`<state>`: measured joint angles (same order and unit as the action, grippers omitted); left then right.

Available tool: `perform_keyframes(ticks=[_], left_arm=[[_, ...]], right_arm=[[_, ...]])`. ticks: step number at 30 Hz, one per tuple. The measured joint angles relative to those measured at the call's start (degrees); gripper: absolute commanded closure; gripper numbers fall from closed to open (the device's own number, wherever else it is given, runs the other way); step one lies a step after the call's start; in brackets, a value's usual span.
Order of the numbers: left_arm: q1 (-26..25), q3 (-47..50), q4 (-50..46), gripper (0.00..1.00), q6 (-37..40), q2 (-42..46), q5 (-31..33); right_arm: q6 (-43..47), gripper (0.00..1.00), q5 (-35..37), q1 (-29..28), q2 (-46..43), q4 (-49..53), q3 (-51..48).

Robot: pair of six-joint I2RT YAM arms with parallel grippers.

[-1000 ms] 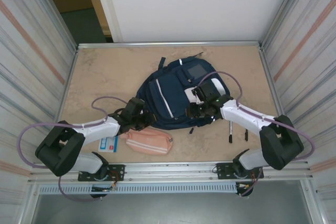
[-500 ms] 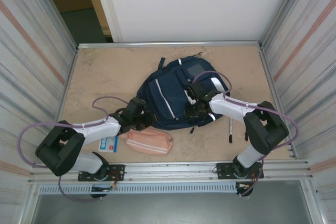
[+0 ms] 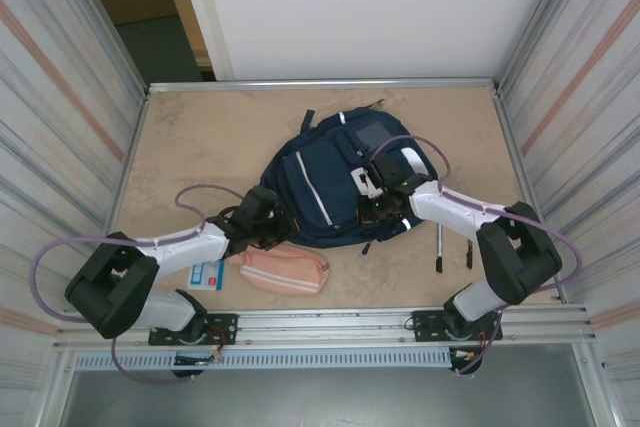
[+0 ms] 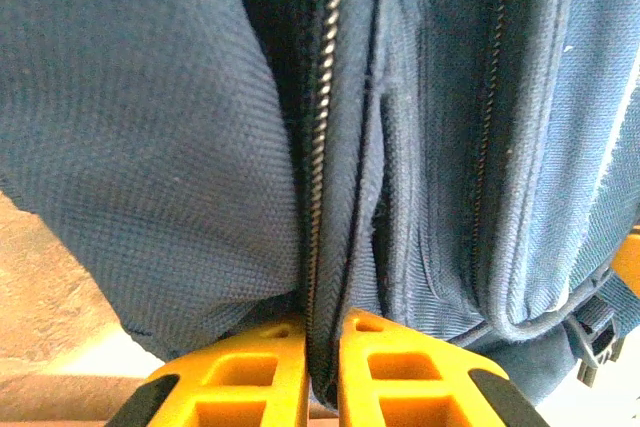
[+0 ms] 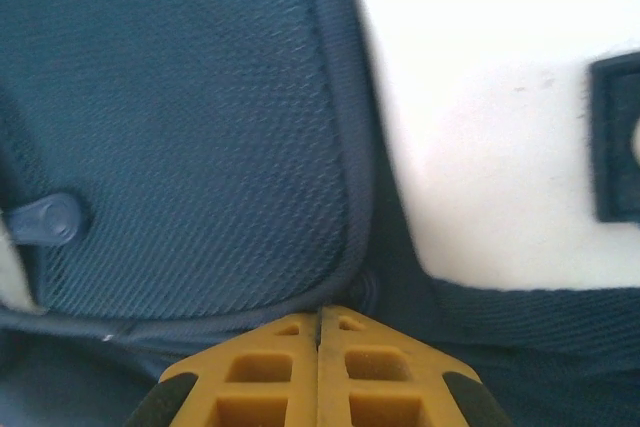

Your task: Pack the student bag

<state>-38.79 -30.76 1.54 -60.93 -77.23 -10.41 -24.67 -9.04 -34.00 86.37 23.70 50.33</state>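
Both arms reach in low over the beige table [image 3: 200,137]. The left gripper [image 4: 321,332] is pinched tight on the zip seam of the large navy-blue fabric backpack [image 3: 320,182], which lies mid-table. The right gripper [image 5: 319,319] is closed, fingertips together, at a piped pocket edge. Whether it caught fabric, can't tell. A small pink fabric pouch [image 3: 285,270] lies just beside the backpack. The contents of both are hidden.
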Motion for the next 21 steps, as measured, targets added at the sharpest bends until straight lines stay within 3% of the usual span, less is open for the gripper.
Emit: perform_keyframes(ticks=[4, 6, 8, 13, 16, 21], left_arm=[[-0.2, 0.0, -0.4, 0.87, 0.0, 0.8, 0.0], [-0.4, 0.0, -0.5, 0.86, 0.0, 0.8, 0.0], [-0.5, 0.0, -0.5, 0.84, 0.0, 0.8, -0.1], [-0.5, 0.0, -0.5, 0.83, -0.2, 0.8, -0.1], [-0.5, 0.0, -0.5, 0.83, -0.4, 0.8, -0.1], [-0.5, -0.3, -0.9, 0.83, -0.4, 0.7, -0.3]], right_arm=[[2.9, 0.96, -3.6, 0.0, -3.8, -2.7, -1.4], [3.7, 0.77, -4.3, 0.0, -5.2, -3.5, -1.4], [3.9, 0.71, -3.0, 0.0, -5.7, -3.5, -1.4], [0.8, 0.71, 6.8, -1.2, -3.8, 3.1, 1.7], [-0.9, 0.76, 13.7, -5.4, -1.5, 7.2, 4.9], [-2.2, 0.7, 20.5, -9.2, 3.0, 11.6, 8.5]])
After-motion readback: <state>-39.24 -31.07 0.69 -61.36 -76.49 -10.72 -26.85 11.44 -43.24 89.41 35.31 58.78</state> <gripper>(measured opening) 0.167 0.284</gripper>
